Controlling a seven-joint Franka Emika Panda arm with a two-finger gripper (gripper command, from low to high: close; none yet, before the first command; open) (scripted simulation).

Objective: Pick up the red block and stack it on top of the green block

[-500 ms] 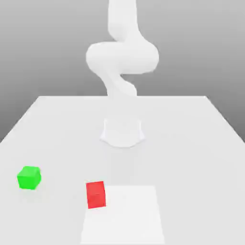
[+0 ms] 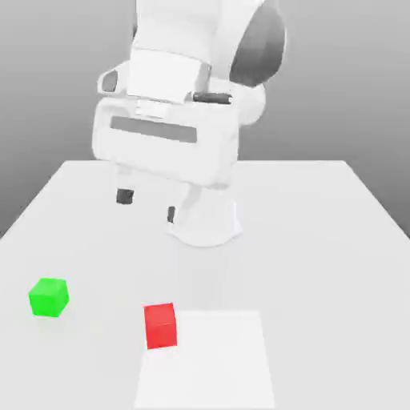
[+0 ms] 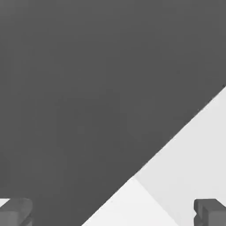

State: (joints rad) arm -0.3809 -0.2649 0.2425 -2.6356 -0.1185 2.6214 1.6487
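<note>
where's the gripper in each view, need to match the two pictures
Exterior view: the gripper hangs open in the upper middle, above the table, behind the red block and the green block.
Hand view: one dark fingertip sits in each of the two corners along one edge, nothing between them.
Shared landmark: the white table, whose corner cuts across the hand view.

Two dark fingers [image 3: 16, 211] spread wide, white table corner [image 3: 185, 167], grey backdrop [image 3: 79, 79]

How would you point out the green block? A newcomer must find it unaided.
Start at the white table in the exterior view. Near its front edge, toward that view's left, sits the green block, alone on bare surface. The same-sized red block is red and touches a paler square patch.
</note>
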